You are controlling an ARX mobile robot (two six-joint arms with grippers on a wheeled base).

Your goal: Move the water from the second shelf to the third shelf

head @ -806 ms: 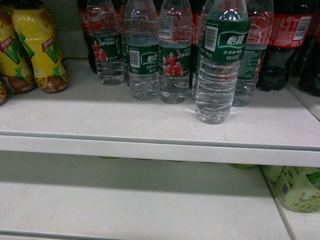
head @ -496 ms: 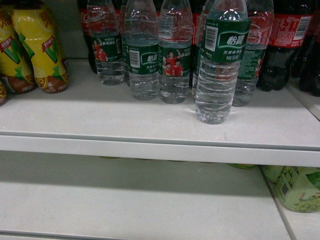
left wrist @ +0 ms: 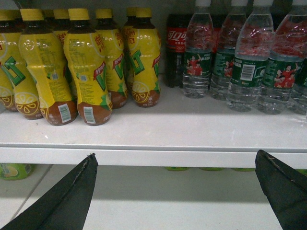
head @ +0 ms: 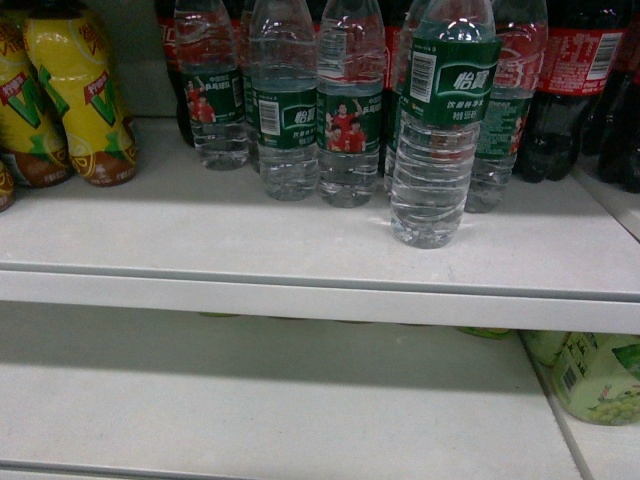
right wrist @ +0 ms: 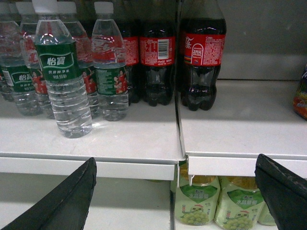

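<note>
One water bottle (head: 432,150) with a dark green label stands apart from its row, nearest the front edge of the upper white shelf (head: 300,255). That bottle (right wrist: 63,86) shows up left of centre in the right wrist view. More water bottles (left wrist: 247,67) stand in a row behind it. My left gripper (left wrist: 176,155) is open and empty, held in front of the shelf's front lip, left of the water. My right gripper (right wrist: 176,159) is open and empty too, level with the shelf lip and to the right of the front bottle. Neither gripper shows in the head view.
Yellow-wrapped drink bottles (left wrist: 86,72) fill the shelf's left side. Dark cola bottles (right wrist: 201,52) stand at the right, on both sides of a seam between shelf boards (right wrist: 181,134). The lower shelf (head: 270,410) holds pale green grape drink bottles (right wrist: 196,201) at the right.
</note>
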